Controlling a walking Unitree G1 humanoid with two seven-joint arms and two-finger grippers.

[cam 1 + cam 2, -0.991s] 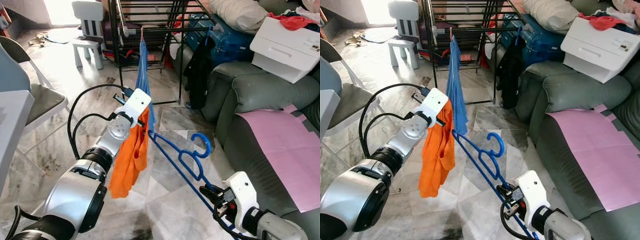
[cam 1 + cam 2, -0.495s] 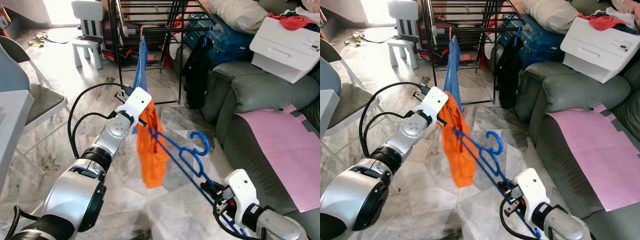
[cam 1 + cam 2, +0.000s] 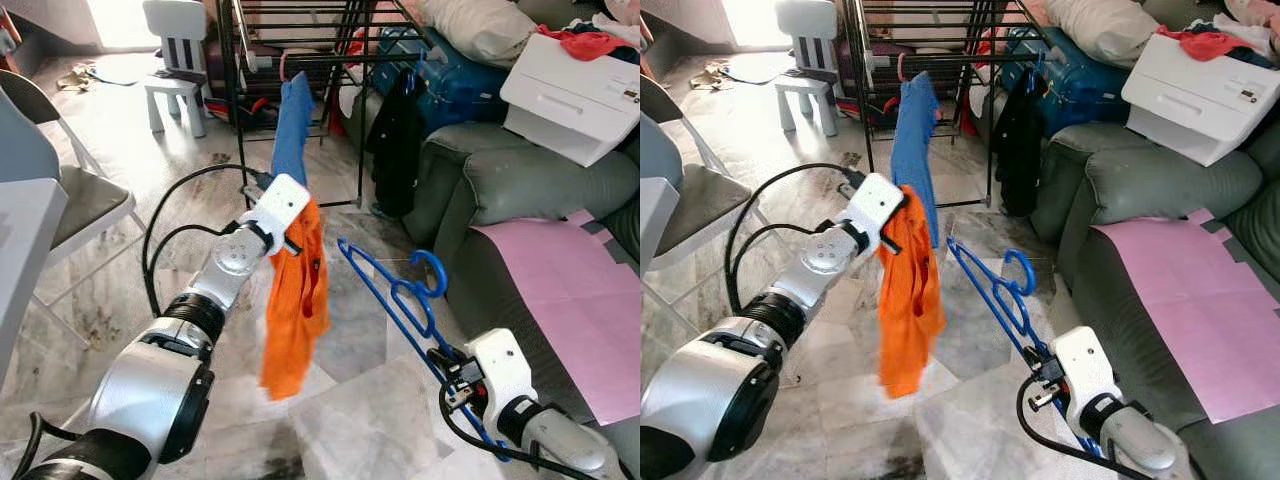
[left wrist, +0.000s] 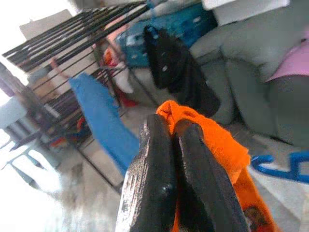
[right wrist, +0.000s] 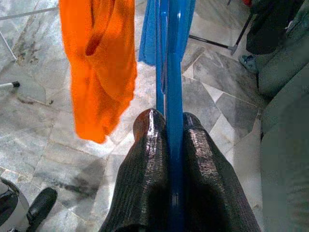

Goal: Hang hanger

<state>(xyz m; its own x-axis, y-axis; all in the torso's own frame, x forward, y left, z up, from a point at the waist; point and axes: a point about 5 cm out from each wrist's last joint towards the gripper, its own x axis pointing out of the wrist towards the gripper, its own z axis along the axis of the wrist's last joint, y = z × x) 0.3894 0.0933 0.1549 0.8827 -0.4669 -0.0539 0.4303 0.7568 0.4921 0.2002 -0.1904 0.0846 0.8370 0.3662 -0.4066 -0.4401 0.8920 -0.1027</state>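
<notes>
Pinching the blue hanger (image 3: 395,290) by one end of its thin bar, our right gripper (image 5: 166,128) holds it out over the floor beside the sofa (image 3: 520,190), hook uppermost and well short of the drying rack (image 3: 300,40). We judge it light, stiff and slick, apt to swivel, so a hold nearer the neck would steady it. Our left gripper (image 4: 166,130) is closed on the limp orange garment (image 3: 295,300), which hangs just beside the hanger.

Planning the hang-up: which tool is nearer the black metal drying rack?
Left. The left tool, shut on the orange cloth, is just before the black metal drying rack; the right tool, gripping the blue plastic hanger, is farther back.
</notes>
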